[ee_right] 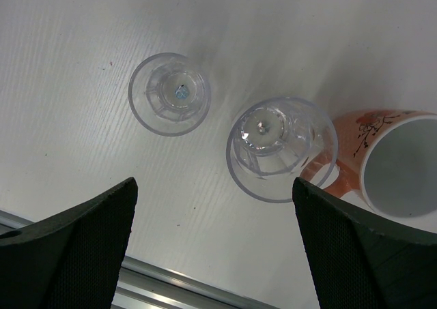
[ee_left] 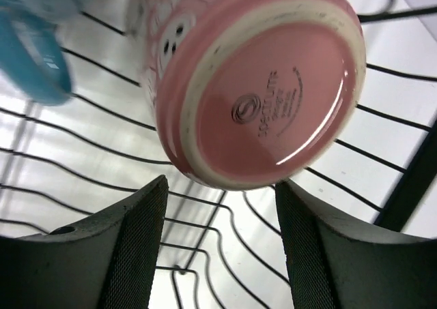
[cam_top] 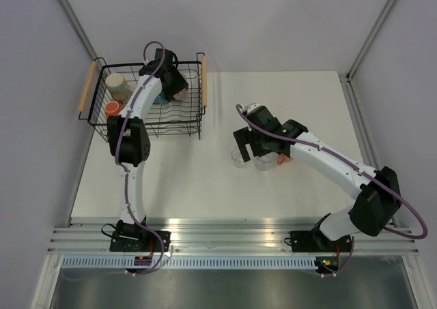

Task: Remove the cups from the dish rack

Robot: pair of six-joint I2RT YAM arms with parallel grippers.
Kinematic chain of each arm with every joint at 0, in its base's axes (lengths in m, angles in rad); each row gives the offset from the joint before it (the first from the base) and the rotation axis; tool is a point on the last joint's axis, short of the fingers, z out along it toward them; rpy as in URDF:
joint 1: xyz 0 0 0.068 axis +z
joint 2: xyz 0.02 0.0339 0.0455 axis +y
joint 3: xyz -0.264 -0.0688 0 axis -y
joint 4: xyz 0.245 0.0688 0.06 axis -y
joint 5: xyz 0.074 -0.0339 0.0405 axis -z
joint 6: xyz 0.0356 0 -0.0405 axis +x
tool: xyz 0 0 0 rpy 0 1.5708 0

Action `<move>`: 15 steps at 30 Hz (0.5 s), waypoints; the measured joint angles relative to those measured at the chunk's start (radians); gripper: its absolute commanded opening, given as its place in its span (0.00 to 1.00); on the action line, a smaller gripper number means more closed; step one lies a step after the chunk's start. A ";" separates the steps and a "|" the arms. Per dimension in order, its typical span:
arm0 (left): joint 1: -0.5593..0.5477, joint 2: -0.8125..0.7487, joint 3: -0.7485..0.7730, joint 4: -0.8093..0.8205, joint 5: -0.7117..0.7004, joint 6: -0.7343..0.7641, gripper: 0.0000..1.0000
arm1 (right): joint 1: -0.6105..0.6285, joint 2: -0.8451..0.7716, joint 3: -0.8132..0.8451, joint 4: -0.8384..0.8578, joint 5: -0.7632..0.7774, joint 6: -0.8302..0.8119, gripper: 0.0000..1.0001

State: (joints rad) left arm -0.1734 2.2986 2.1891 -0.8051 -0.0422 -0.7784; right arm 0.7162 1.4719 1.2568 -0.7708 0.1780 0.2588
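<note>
The dish rack (cam_top: 95,121) stands at the far left of the table. In it are a cream mug (cam_top: 117,84), an orange mug (cam_top: 113,108) and a blue mug (cam_top: 158,99). My left gripper (cam_top: 172,91) reaches down into the rack. In the left wrist view a pink-red cup (ee_left: 266,97) lies on its side, its base towards the camera. It sits just past the fingertips of the left gripper (ee_left: 222,193), whose jaws stand well apart with only wire between them. My right gripper (ee_right: 215,186) hangs open above two clear cups (ee_right: 169,94) (ee_right: 281,149) and an orange mug (ee_right: 392,162) on the table.
The rack has a wooden handle on its left side (cam_top: 87,86) and one on its right (cam_top: 203,81). A blue handle (ee_left: 37,63) shows left of the pink cup. A metal rail (cam_top: 232,230) runs along the table's near edge. Walls close in on both sides.
</note>
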 measured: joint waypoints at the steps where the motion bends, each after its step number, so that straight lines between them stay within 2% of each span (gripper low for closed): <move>1: 0.008 -0.005 -0.006 -0.008 -0.013 0.004 0.69 | 0.000 0.000 0.000 0.000 0.000 0.000 0.98; 10: 0.043 -0.021 -0.015 -0.027 -0.095 0.053 0.72 | 0.001 0.000 0.000 0.000 0.000 0.004 0.98; 15: 0.041 -0.035 -0.009 -0.027 -0.103 0.087 0.80 | 0.006 0.000 0.000 0.000 0.000 0.007 0.98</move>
State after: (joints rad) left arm -0.1322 2.2635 2.1799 -0.8322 -0.1448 -0.6910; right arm 0.7219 1.4719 1.2568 -0.7712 0.1776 0.2661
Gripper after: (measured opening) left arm 0.764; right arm 0.979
